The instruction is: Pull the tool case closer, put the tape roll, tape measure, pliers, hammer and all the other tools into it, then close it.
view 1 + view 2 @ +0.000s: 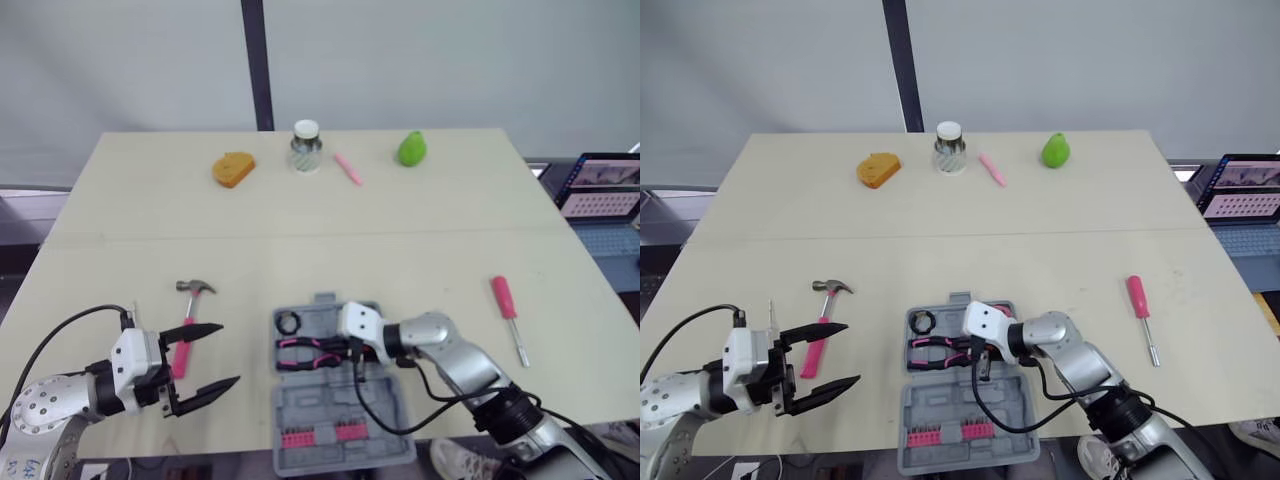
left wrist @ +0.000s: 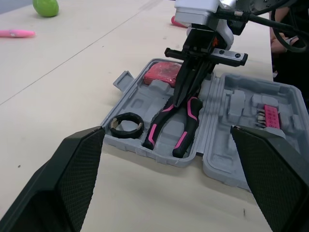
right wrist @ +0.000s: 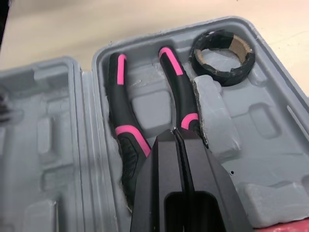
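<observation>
The grey tool case (image 1: 385,405) lies open at the table's front middle. In its tray sit a black tape roll (image 3: 223,50), pink-and-black pliers (image 3: 125,121) and a red tape measure (image 2: 161,72). My right gripper (image 3: 176,133) reaches down into the tray, shut over the pliers at their joint, and hides their head. The hammer (image 1: 182,350) with its pink handle lies on the table left of the case. My left gripper (image 1: 228,354) hangs open right beside it, holding nothing. A pink screwdriver (image 1: 503,297) lies to the right of the case.
Pink bits (image 1: 320,433) sit in the case lid. Along the far edge stand an orange bread-like piece (image 1: 233,168), a glass jar (image 1: 306,147), a pink pen (image 1: 348,168) and a green pear (image 1: 412,149). A laptop (image 1: 600,187) sits beyond the right edge.
</observation>
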Tool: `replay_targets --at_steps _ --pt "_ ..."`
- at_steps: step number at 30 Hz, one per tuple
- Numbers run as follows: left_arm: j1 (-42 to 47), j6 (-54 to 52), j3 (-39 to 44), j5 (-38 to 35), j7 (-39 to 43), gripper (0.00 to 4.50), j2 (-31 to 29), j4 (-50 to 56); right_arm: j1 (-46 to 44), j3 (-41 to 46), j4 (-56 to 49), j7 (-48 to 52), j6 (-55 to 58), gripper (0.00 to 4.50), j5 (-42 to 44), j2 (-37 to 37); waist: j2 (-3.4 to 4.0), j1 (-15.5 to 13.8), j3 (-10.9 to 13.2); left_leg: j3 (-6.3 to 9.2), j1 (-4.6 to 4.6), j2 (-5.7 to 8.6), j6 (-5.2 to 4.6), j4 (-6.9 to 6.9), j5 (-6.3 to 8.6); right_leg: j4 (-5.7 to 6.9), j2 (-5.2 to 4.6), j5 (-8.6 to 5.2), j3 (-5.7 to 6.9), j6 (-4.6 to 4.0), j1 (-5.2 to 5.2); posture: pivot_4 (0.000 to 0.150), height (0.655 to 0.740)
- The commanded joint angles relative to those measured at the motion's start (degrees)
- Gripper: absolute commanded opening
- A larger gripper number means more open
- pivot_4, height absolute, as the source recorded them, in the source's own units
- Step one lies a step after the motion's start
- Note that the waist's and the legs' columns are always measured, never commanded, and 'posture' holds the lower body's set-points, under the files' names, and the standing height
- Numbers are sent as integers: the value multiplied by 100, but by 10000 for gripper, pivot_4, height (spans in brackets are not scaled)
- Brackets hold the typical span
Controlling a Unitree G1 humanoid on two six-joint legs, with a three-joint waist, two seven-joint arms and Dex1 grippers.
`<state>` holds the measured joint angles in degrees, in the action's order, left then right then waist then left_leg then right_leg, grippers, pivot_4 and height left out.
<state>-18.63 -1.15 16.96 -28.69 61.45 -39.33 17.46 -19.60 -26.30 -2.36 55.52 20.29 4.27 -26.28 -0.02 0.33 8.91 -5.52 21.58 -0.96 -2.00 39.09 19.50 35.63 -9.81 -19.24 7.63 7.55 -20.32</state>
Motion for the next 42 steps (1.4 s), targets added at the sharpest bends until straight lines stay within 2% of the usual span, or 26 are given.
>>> replay_targets --at_steps 1,8,13,20,24,33,41,42 --pt "82 -3 -35 -67 -26 45000 29 101 72 339 -99 -37 318 476 106 -203 14 -24 16 -2 5 0 -2 0 -1 0 0 0 1 0 -3 1500 6950" --pt "417 -104 -256 -98 -45 45000 120 1 26 762 -1006 97 658 476 566 -411 42 -2 69 0 59 -3 -27 1 -31 0 18 1 13 1 -41 1500 6950" --pt "570 -272 -281 -225 -9 45000 113 26 202 1346 -1922 334 1107 476 1133 -1000 40 -11 92 -5 78 -10 -28 0 -32 12 34 0 27 1 -63 1500 6950" --pt "384 -276 -127 -264 171 45000 49 -70 1143 2487 -2494 587 1333 476 1686 -2112 11 -36 118 3 79 0 -43 0 -28 -17 24 6 31 11 -40 1500 6950" --pt "174 -101 -101 -183 221 45000 158 -161 1994 3146 -2575 525 1290 476 1833 -2415 6 -39 122 4 79 -1 -43 -1 -26 -27 26 6 31 11 -35 1500 6950" --pt "-501 515 -41 -40 295 45000 430 -457 3772 3928 -2512 375 784 476 1795 -2318 -2 -50 130 1 73 -8 -42 -1 -26 -66 11 8 15 17 -25 1500 6950" --pt "-964 551 117 -96 145 45000 489 -605 4525 4228 -2539 274 724 476 1878 -2117 -3 -74 132 3 72 -20 -14 -1 -18 -65 1 8 0 16 -27 1500 6950" --pt "-1001 539 125 -116 154 45000 493 -618 4572 4238 -2538 280 738 2715 1887 -2120 -3 -83 132 4 72 -20 -13 0 -18 -66 1 8 -1 15 -27 1500 6950"
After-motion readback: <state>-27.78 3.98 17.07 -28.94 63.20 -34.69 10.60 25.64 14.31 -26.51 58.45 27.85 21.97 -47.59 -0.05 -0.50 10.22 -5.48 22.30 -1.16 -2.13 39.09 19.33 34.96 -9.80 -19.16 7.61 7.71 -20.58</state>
